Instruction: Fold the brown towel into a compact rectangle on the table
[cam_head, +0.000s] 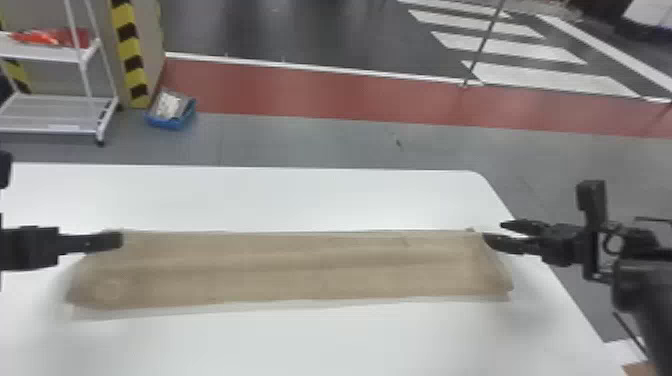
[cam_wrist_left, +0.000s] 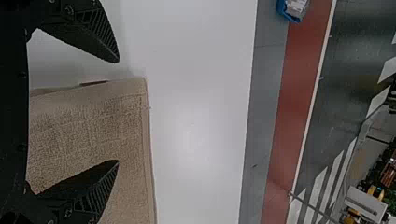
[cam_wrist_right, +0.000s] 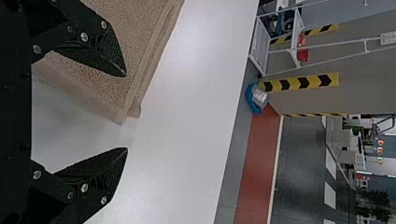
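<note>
The brown towel (cam_head: 300, 270) lies on the table as a long flat strip running left to right. My left gripper (cam_head: 120, 240) is over its far left corner. In the left wrist view that gripper (cam_wrist_left: 116, 112) is open, one finger over the towel (cam_wrist_left: 88, 126) and the other beside its end. My right gripper (cam_head: 492, 232) is at the far right corner. Seen from the right wrist, this gripper (cam_wrist_right: 126, 112) stands open too, with the corner of the towel (cam_wrist_right: 135, 56) between its spread fingers and nothing gripped.
The white table (cam_head: 280, 200) reaches beyond the towel on its far and near sides, with its right edge beneath my right arm. Past it on the floor are a blue bin (cam_head: 172, 117) and a white cart (cam_head: 55, 115).
</note>
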